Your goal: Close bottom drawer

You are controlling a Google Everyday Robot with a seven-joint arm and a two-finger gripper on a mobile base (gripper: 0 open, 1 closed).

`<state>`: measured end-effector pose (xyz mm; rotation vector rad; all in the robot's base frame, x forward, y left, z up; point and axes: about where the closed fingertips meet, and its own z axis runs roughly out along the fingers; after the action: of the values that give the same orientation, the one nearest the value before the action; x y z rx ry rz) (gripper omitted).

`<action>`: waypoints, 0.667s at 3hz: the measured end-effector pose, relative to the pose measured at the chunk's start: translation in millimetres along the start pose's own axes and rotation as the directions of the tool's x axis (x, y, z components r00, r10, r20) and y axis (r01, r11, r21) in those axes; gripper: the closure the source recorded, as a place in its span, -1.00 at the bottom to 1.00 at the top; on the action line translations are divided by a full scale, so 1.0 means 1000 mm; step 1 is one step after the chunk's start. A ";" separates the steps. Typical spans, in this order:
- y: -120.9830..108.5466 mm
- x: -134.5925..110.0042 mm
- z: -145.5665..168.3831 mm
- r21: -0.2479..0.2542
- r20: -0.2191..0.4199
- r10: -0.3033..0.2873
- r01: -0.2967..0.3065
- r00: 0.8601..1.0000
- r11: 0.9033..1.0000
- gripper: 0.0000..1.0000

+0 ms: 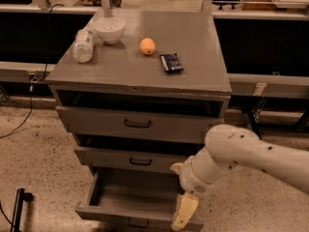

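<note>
The bottom drawer [130, 197] stands pulled out at the foot of the grey cabinet [145, 66], the lowest of three drawers. The gripper [185, 211] hangs at the drawer's front right corner; it is spread wide open. On the cabinet top lie one bowl [109, 29], one bottle [83, 45], one orange [147, 46] and one dark packet [171, 62].

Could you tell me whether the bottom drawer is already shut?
No, the bottom drawer stands pulled out with its box showing, and the gripper hangs by its front edge.
</note>
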<state>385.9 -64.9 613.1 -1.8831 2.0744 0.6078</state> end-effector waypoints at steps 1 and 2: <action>-0.014 0.007 0.072 0.018 0.072 -0.032 0.031 0.997 0.999 -1.00; -0.030 0.003 0.079 0.070 0.108 -0.019 0.012 0.994 0.998 -1.00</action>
<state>409.0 -31.3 538.9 -1.7856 1.9850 0.6131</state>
